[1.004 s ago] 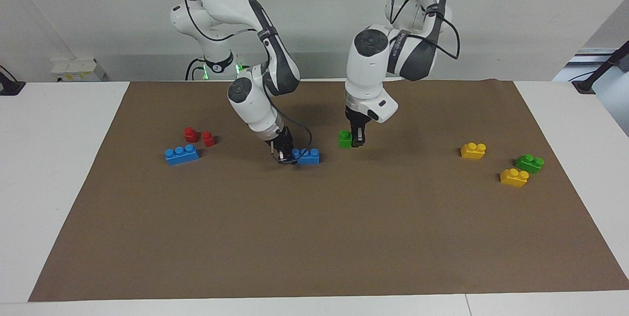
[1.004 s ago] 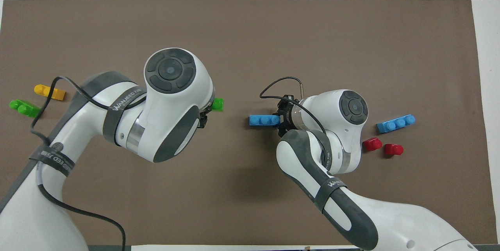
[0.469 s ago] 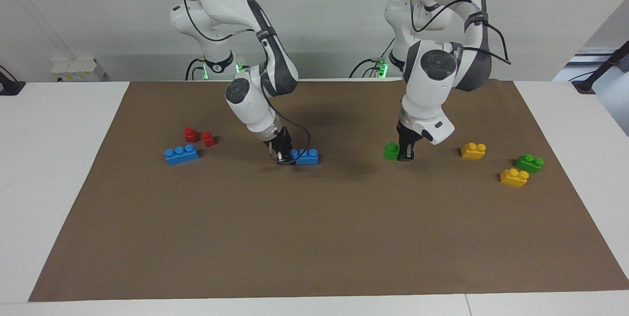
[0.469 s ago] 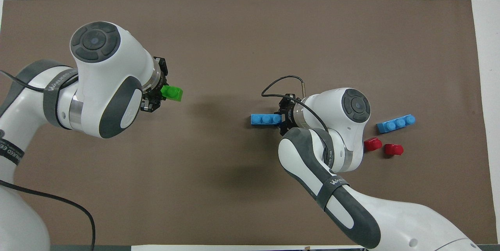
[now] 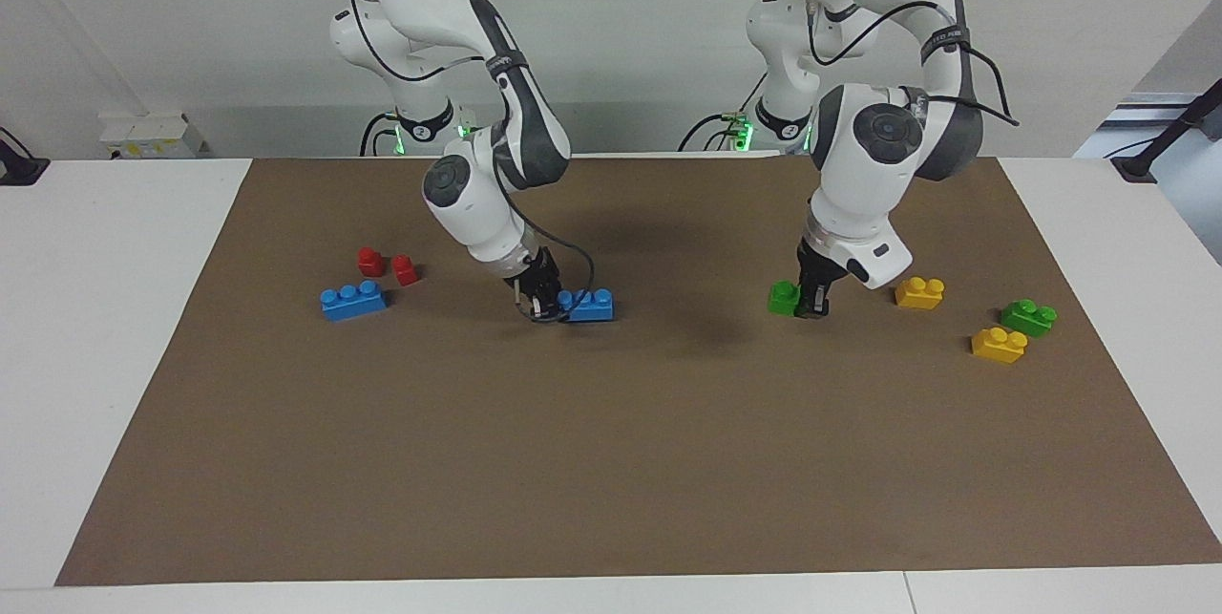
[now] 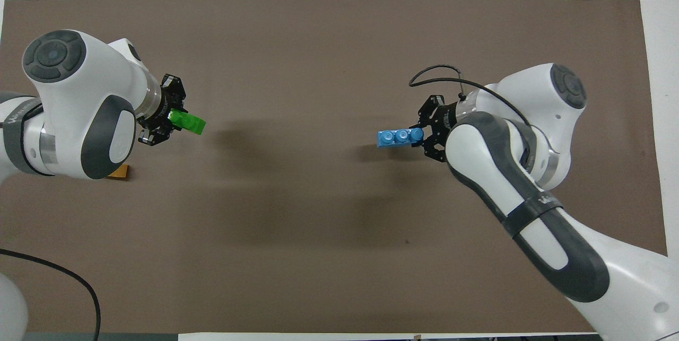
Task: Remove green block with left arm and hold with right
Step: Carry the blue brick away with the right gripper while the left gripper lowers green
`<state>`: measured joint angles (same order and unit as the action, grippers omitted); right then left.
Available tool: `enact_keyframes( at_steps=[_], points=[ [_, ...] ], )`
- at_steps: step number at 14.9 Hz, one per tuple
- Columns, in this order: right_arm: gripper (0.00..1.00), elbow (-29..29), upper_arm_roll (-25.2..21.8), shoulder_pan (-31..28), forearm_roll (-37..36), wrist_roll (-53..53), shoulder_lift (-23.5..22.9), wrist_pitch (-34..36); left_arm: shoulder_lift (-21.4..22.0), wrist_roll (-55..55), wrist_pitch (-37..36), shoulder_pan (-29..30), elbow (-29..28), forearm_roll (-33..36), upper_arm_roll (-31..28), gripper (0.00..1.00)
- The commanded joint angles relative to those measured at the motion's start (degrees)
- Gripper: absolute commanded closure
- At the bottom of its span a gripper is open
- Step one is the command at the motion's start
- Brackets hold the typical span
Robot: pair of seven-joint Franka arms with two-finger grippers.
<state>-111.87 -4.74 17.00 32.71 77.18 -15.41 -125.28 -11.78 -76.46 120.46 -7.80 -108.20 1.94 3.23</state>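
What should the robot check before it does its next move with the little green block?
1. Left gripper holds green block: ok.
2. Right gripper holds blue brick: ok.
3. Green block apart from blue brick: ok.
4. Yellow brick beside the left gripper, not touching: ok.
5. Green block resting on the mat or just above it: cannot tell.
6. Other green brick untouched: ok.

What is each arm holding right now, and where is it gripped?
The left gripper holds the green block by one end. The right gripper holds a blue block by one end too.
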Motion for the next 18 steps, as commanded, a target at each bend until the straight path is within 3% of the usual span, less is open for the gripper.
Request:
enact_keyframes(
  at_steps=[1, 5, 12, 18],
  points=[
    [0.95, 2.61, 0.43, -5.81, -1.32, -6.14, -0.24, 6.08, 3.34, 9.2, 5.21, 3.39, -7.46, -0.97, 0.55, 1.0],
    [0.95, 3.41, 0.34, -13.12, -5.02, -16.43, -0.41, 9.96, 2.82, 18.35, 5.92, 6.29, -8.69, -1.06, 0.55, 1.0],
    [0.89, 1.4, 0.34, -21.56, -9.41, -21.61, -2.17, 7.43, -0.61, 23.81, 10.76, 8.06, -10.19, -1.06, 0.46, 1.0],
    [0.86, -1.24, 0.43, -22.53, -9.15, -23.83, -2.7, 3.29, -1.05, 19.26, 14.0, 10.08, -10.89, -1.24, 0.46, 1.0]
  ],
)
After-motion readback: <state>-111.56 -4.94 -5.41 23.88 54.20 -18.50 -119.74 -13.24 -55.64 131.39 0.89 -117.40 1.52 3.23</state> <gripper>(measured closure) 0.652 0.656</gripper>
